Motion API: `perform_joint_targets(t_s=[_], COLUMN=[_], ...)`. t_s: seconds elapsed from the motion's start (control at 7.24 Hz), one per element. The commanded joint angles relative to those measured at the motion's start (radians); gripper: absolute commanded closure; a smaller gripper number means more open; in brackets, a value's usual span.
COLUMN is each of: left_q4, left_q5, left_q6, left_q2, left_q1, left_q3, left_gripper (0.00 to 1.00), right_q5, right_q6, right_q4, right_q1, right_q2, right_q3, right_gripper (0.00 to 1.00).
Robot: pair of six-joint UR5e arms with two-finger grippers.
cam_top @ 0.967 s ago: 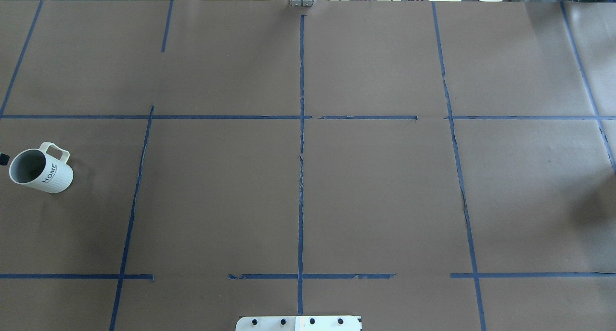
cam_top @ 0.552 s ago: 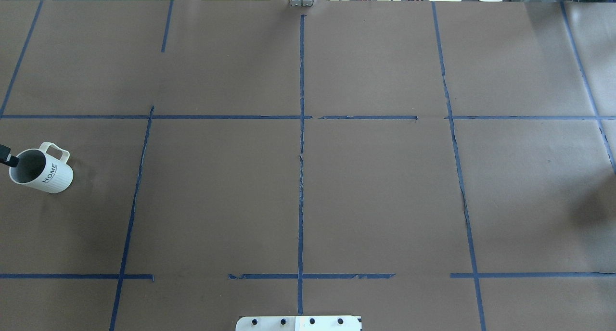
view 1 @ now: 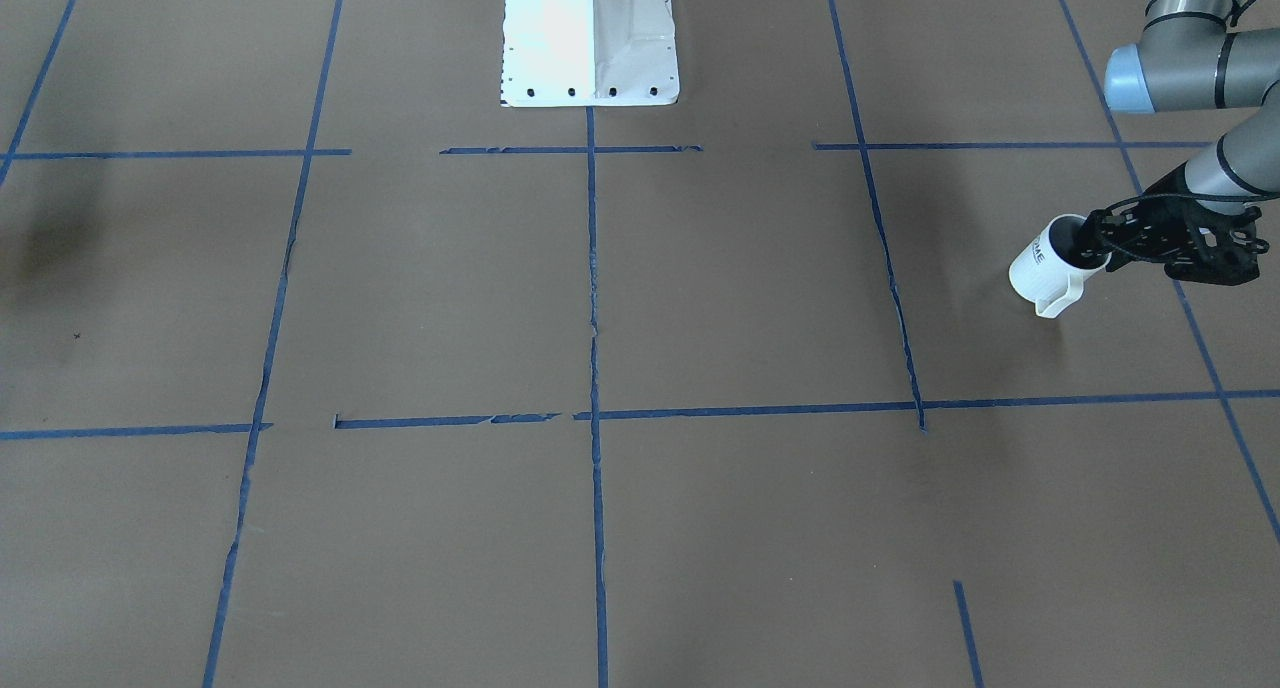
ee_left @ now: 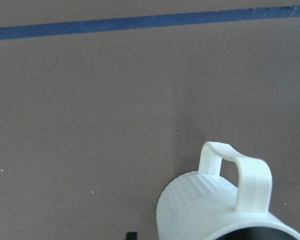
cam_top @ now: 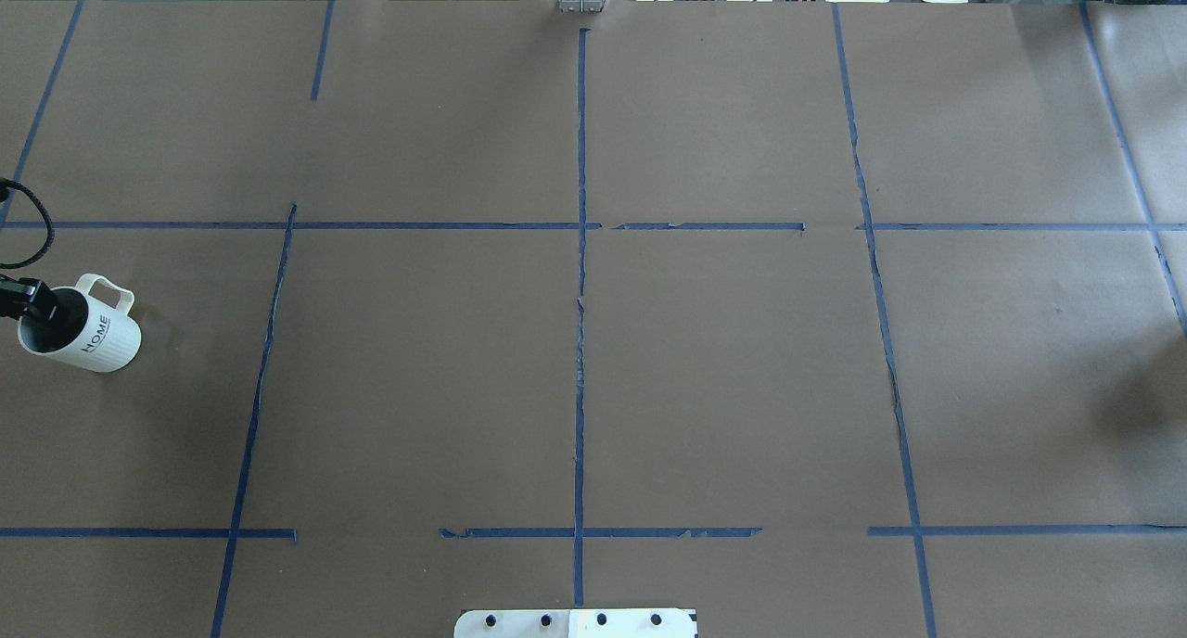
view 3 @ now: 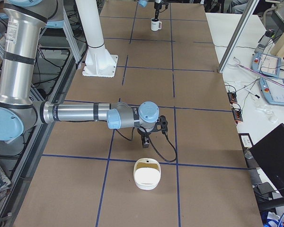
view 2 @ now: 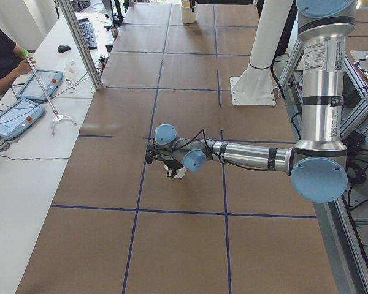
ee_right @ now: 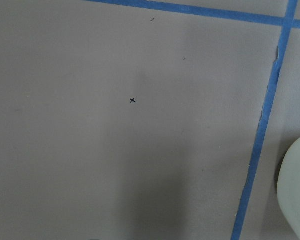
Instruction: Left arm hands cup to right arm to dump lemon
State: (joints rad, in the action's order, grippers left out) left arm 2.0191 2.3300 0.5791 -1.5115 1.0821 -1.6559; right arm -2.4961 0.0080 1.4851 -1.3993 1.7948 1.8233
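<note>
The off-white cup (cam_top: 97, 339) with dark lettering stands upright at the table's left edge, handle to the far side; it also shows in the front view (view 1: 1040, 266), the left side view (view 2: 180, 173) and the left wrist view (ee_left: 225, 205). My left gripper (cam_top: 39, 308) is at the cup's mouth, closing, with one finger inside the cup and the rim between the jaws (view 1: 1087, 242). The lemon is hidden. My right gripper (view 3: 146, 140) hangs low over the table far to the right, and it is open.
A cream bowl-like container (view 3: 147, 174) lies on the table just past my right gripper and shows at the right wrist view's edge (ee_right: 296, 192). The white robot base (view 1: 590, 38) stands at the near middle. Blue tape lines cross the brown table.
My left gripper has come in from the left edge and now reaches into the cup's mouth. The cup has not moved.
</note>
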Motion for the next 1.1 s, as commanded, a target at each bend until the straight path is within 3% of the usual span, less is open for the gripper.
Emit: perform_joint_targets(t_s=[0.0,0.14,0.28,0.69,0.83,0.97], left_q4=[-0.011,-0.022,-0.052,-0.341,-0.458,-0.512], left_q5=[-0.023,-0.021,-0.02,-0.021,-0.024,-0.053], left_q6=[0.167,0.259,0.377,0.643,0.65,0.666], left_q2=[-0.012,-0.048,-0.15,-0.506,-0.615,-0.671], left_q1=[-0.007,-0.026,-0.071,-0.216,-0.244,-0.269], left_q3=[-0.12,-0.165,-0.17,-0.163,-0.147,-0.142], left_gripper=[1.0,1.0,1.0,1.0,1.0,1.0], right_q5=[-0.001,-0.001,-0.001,0.014,0.087,0.256], right_q6=[0.01,0.083,0.187,0.263,0.321,0.404], right_q4=[0.0,0.001,0.0,-0.003,-0.005,-0.047], right_q1=[0.002,0.023,0.084,0.21,0.242,0.328], right_q2=[-0.008,-0.072,-0.157,-0.403,-0.464,-0.501], right_q3=[0.019,0.019,0.022,0.027,0.063,0.103], right_gripper=[0.0,0.0,0.0,0.0,0.0,0.0])
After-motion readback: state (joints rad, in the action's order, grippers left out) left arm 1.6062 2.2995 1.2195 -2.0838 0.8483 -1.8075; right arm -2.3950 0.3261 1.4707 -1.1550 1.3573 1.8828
